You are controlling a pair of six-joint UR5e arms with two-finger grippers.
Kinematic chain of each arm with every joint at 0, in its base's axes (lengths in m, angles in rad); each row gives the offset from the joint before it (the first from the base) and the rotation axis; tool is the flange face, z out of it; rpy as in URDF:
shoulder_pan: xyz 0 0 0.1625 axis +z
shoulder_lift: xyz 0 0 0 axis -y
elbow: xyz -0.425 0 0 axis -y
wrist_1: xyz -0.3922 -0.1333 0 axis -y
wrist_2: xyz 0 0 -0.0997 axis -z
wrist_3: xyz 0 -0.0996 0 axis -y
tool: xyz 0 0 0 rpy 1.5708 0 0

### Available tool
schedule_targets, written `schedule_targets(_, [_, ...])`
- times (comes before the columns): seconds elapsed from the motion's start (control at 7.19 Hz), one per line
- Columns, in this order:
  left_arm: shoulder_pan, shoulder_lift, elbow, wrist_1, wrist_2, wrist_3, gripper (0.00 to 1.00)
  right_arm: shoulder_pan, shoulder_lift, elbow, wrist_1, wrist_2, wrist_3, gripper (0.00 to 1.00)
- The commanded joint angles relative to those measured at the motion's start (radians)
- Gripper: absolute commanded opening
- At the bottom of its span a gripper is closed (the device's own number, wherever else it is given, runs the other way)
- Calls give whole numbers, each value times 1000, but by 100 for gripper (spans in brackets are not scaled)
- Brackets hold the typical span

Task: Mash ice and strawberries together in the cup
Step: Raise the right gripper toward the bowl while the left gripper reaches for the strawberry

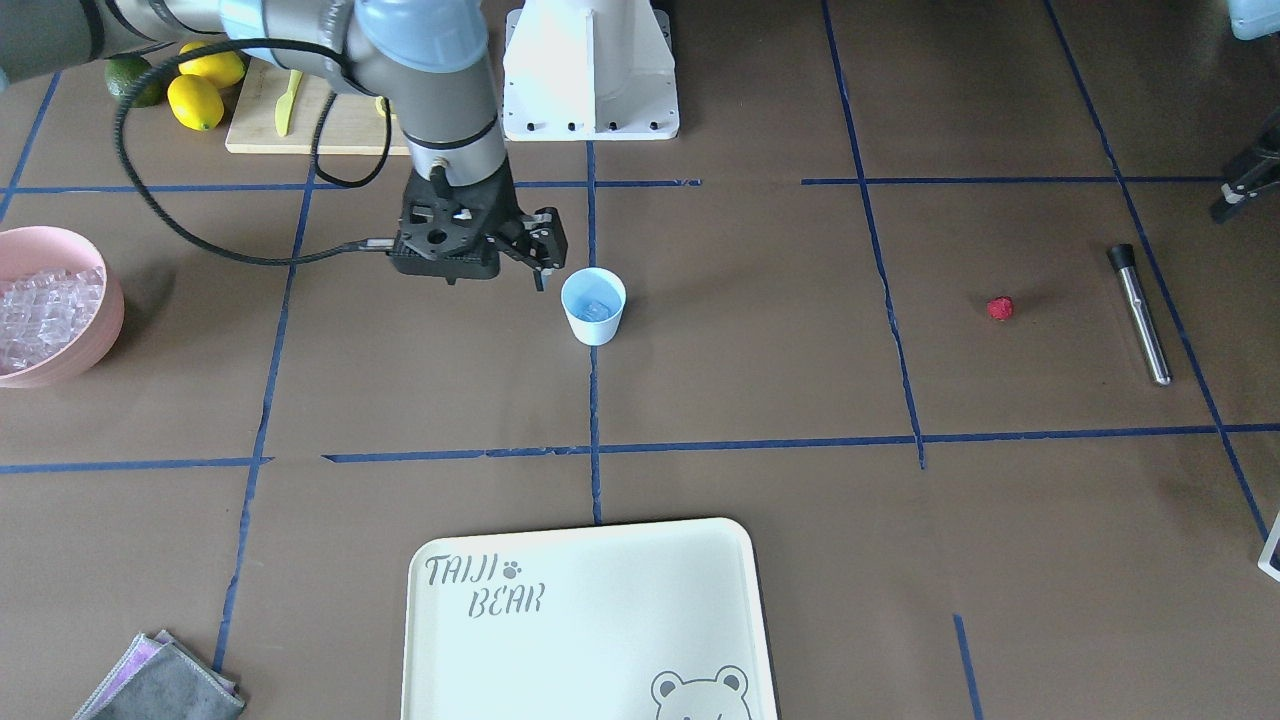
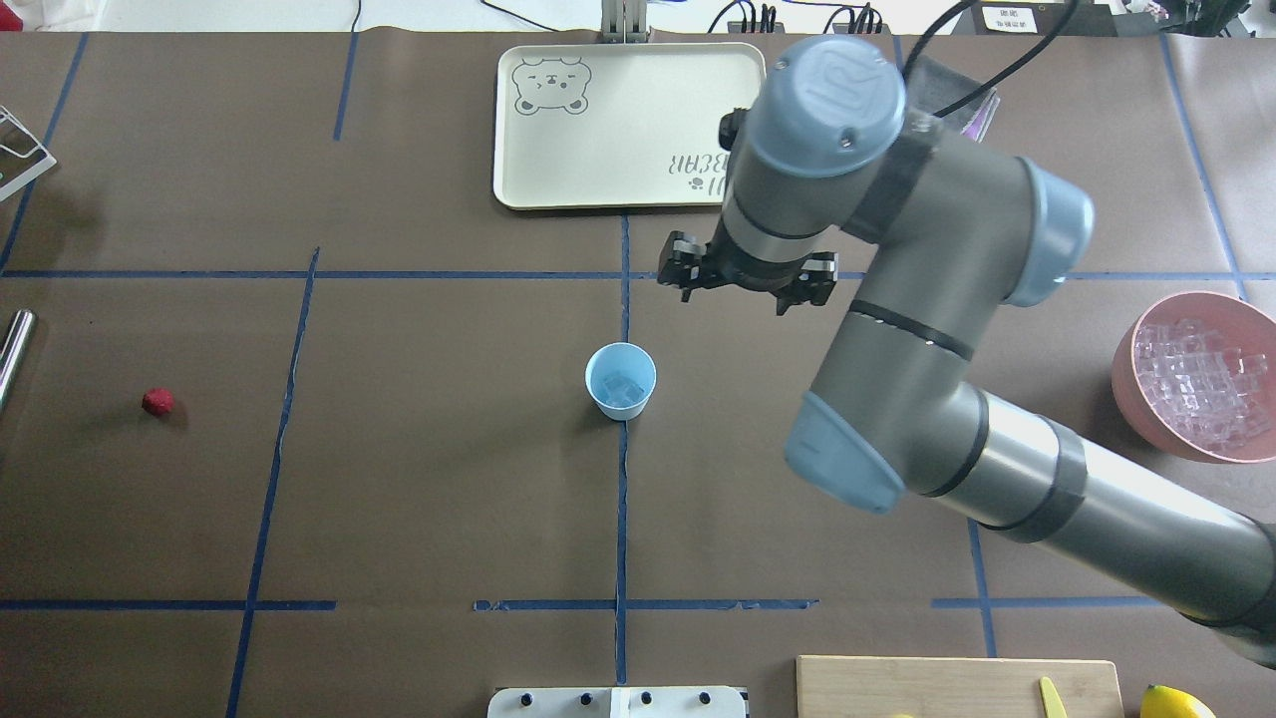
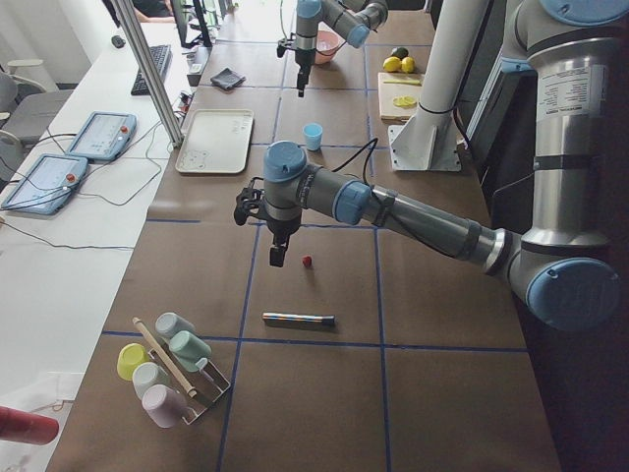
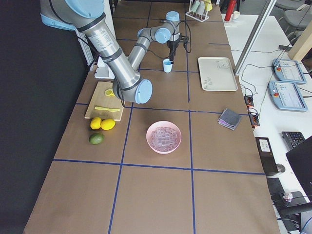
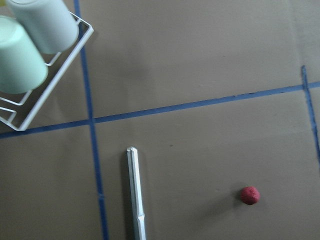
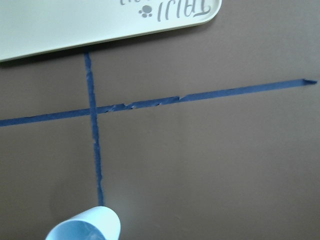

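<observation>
The brown table, gridded with blue tape, carries in the front-facing view a light-blue cup at centre. A strawberry and a metal rod lie at right. A pink bowl sits at the left edge, a cream tray at bottom centre and a grey cloth at bottom left. Lemons lie beside a cutting board at upper left.

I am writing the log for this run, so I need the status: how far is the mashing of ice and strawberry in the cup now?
Done: ice already lies in the cup. In hand: nothing; the right gripper hangs empty beside the cup. Left: the strawberry lies on the table, far from the cup, and the metal rod near it lies untouched, so no mashing is done yet.
</observation>
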Motion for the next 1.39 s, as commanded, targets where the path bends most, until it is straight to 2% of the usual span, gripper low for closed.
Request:
schedule_targets(0.0, [178,62,-14,-294,42,-379,100,78,-101,69,8,26,-99,99])
schedule_targets(0.14, [261,64,-16,-344,137,-493,100,103,-109,69,-1,27,-101,99])
schedule_targets(0.42, [415,67,15,-402,305,-630,100,204,-144,73,-3,125,-192,99])
schedule_targets(0.56, [469,67,73,-494,352,-689,100,270,-199,87,-3,161,-302,99])
schedule_targets(0.7, [501,64,172,-630,373,-736,100,337,-248,87,-1,194,-426,99])
schedule_targets(0.83, [538,61,218,-693,428,-778,100,400,-301,87,-1,211,-543,99])
schedule_targets(0.97, [575,58,248,-699,468,-780,100,457,-369,86,5,234,-687,99])
schedule_targets(1.25, [583,48,262,-697,470,-780,100,544,-470,84,8,231,-881,99])
